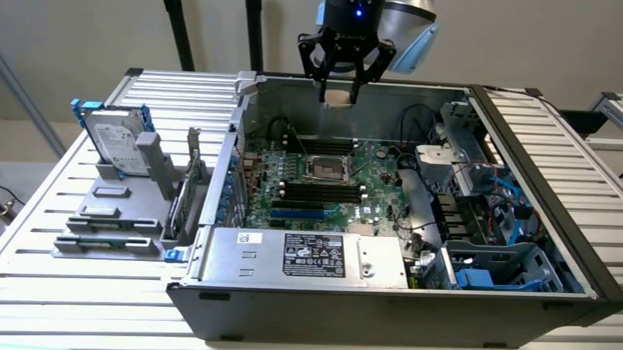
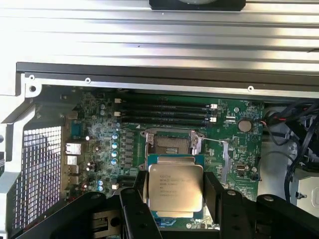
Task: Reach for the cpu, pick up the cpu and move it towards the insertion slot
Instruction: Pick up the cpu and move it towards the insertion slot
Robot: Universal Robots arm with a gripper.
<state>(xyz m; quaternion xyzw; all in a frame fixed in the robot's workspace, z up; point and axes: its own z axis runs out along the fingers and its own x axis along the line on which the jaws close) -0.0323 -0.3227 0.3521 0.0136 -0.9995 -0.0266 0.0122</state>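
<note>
My gripper (image 1: 339,93) hangs high above the back of the open computer case, shut on the cpu (image 1: 338,98), a small pale square between the black fingers. In the wrist view the cpu (image 2: 175,186) shows its silver top with a tan rim, held flat between two black fingers (image 2: 214,196). The insertion slot (image 1: 326,169) is a shiny metal-framed square socket with a dark centre on the green motherboard, well below the gripper. In the wrist view the insertion slot (image 2: 172,144) lies just beyond the held chip's edge.
Long black memory slots (image 1: 314,191) flank the socket. A silver power supply (image 1: 302,255) fills the case's front. Cables and drive bays (image 1: 477,197) crowd the exterior view's right. A hard drive with blue rails (image 1: 117,142) stands in a grey holder on the slatted table (image 1: 58,292) outside.
</note>
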